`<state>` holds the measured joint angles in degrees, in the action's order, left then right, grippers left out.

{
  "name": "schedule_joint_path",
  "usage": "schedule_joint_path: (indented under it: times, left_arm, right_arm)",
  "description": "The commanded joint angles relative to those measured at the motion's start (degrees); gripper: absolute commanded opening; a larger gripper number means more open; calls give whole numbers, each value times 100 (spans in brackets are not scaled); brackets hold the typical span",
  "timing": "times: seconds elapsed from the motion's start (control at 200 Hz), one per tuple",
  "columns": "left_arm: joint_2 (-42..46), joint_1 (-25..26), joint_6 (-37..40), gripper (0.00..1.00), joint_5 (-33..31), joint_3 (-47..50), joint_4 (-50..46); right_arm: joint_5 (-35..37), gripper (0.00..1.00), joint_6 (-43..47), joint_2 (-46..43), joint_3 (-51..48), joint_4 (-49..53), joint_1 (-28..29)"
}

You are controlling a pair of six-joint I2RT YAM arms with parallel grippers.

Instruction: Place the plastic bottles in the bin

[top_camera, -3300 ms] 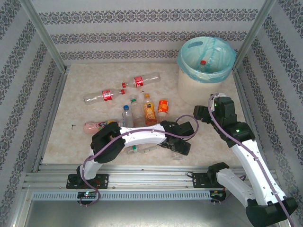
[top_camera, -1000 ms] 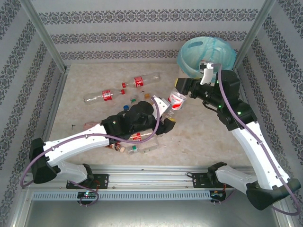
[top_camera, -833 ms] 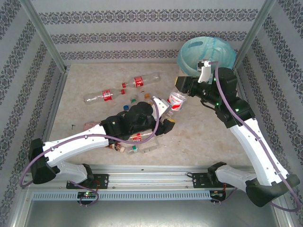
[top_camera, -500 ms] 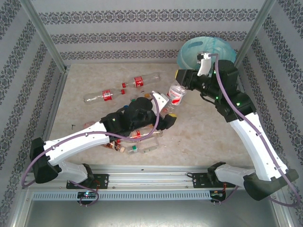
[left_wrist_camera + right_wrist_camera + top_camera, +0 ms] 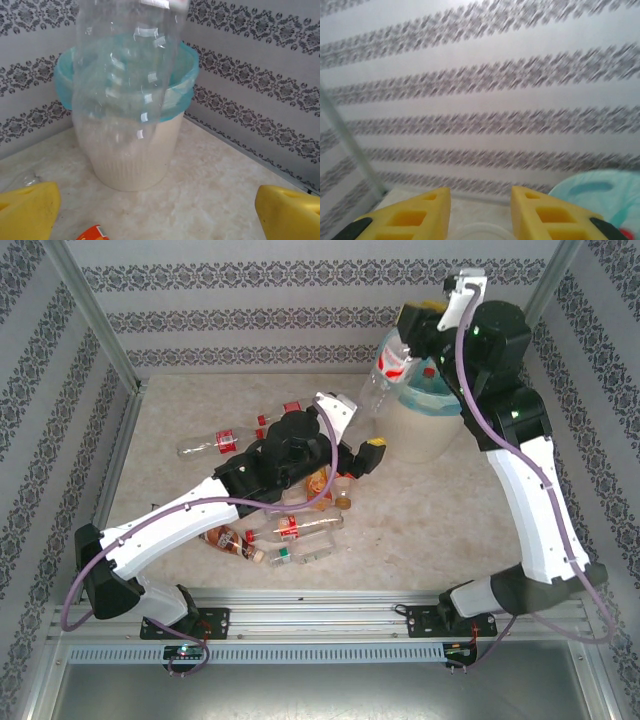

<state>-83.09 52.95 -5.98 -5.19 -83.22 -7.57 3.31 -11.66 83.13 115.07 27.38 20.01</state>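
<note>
Right gripper (image 5: pixel 480 200) is up high by the far right corner of the table (image 5: pixel 430 520), pinching a clear bottle (image 5: pixel 385 375) with a red label by its top end. The bottle dangles tilted, bottom end down and to the left, close to the left side of the bin (image 5: pixel 420 430). In the top view it overlaps the bin's left rim, but I can't tell if it's actually over the opening or just beside it. In the right wrist view the yellow fingers (image 5: pixel 415 215) sit close together with something round and white between them, and a bit of the teal bag (image 5: pixel 600 192) shows at the lower right.

Left gripper (image 5: pixel 157 212) is spread wide with nothing in it, its yellow fingertips (image 5: pixel 27 205) sitting at the two bottom corners of its own wrist view. It's aimed at the bin, and the dangling bottle hangs in front of the bin there. The left arm (image 5: pixel 180 520) stretches diagonally from the near left corner across the middle of the table.

The bin stands upright at the far right corner, bag folded over the rim, and a red cap (image 5: pixel 430 371) shows inside it.

The other bottles are on the table: two long red-labelled bottles (image 5: pixel 222 442) lying roughly end to end toward the far left, an orange juice bottle (image 5: pixel 320 482) just beside the left gripper, and a small pile (image 5: pixel 290 540) near the middle of the near edge.
</note>
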Motion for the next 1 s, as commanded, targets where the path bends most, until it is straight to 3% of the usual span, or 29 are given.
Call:
schedule_joint_path:
  times: [0.0,0.26,0.575,0.994]
  left_arm:
    - [224,-159,101,100,-125,-107,166]
    - [224,-190,-81,100,682,4,54]
    - [99,-205,-343,100,660,159,-34]
    - [37,-293,-447,100,660,307,-61]
  right_arm:
    - [647,9,574,381,448,-299,-174]
    - [1245,7,1217,1279,777,-986,-674]
    - [1447,8,1413,2585,1330,-780,-1090]
    - [1283,13,1017,3311,713,-804,-1459]
